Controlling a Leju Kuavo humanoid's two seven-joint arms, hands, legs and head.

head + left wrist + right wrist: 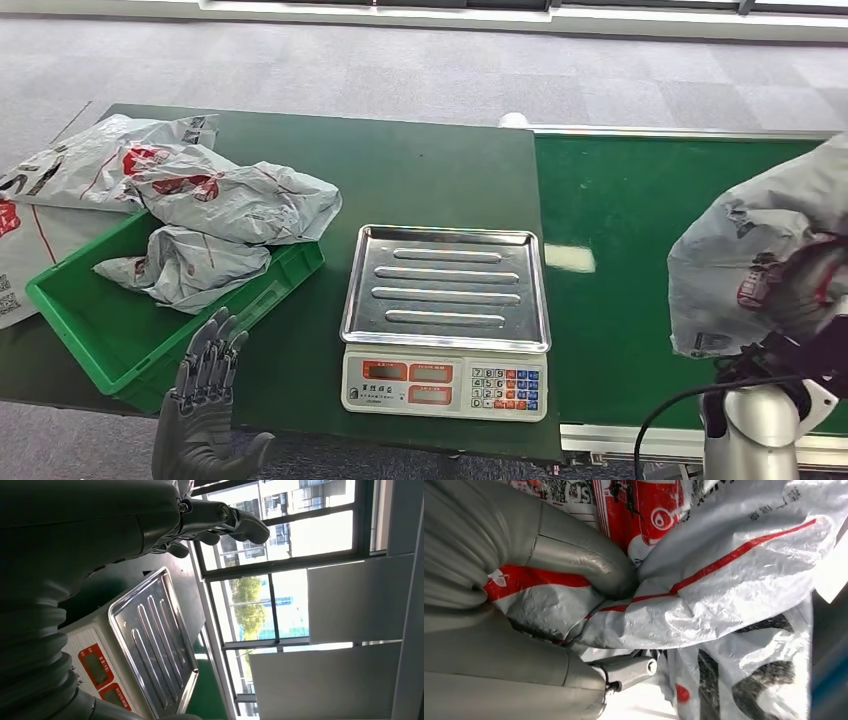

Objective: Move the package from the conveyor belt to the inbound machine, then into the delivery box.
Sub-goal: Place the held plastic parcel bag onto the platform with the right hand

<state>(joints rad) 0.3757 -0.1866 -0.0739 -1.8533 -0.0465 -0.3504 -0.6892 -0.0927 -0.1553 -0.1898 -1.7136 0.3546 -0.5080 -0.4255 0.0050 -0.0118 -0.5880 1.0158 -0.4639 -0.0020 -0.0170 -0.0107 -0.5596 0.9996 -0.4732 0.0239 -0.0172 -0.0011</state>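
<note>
A grey plastic package (750,250) with red print hangs above the green conveyor belt (620,300) at the right. My right hand (815,300) grips it from below; in the right wrist view the thumb (579,562) presses into the crumpled package (724,580). The scale with a steel tray (445,285) stands in the middle, its tray bare, also seen as the steel tray (155,635) in the left wrist view. My left hand (205,400) is open, fingers spread, at the table's front edge beside the green box (90,320).
The green box holds one grey package (185,265), and another package (240,200) lies across its far rim. More packages (70,170) lie on the dark green table at the far left. Grey carpet lies beyond the table.
</note>
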